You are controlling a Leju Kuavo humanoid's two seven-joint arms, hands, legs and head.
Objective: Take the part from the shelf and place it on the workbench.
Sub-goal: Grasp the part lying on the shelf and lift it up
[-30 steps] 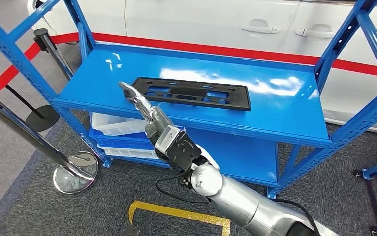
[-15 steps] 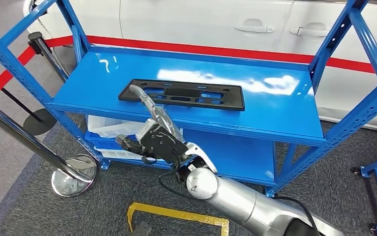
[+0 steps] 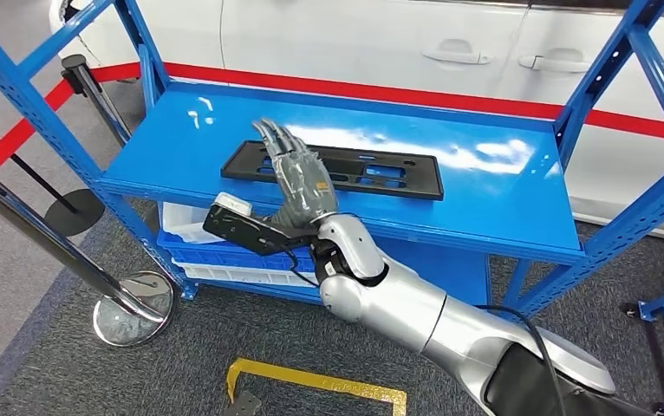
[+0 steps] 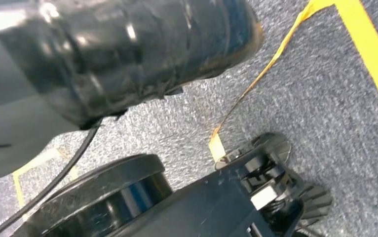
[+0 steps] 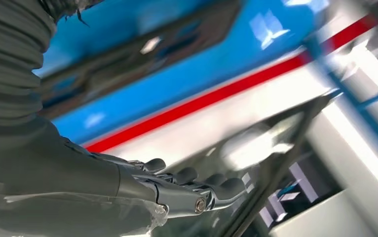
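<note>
Having rolled flat since before, right hand (image 3: 301,178) empty, fingers extended over black part (image 3: 372,170), blue shelf (image 3: 502,204)

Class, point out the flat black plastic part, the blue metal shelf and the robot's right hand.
Flat black plastic part (image 3: 398,176), head view, right half.
Blue metal shelf (image 3: 502,195), head view, bare top deck.
Right hand (image 3: 304,180), head view, back of hand.
</note>
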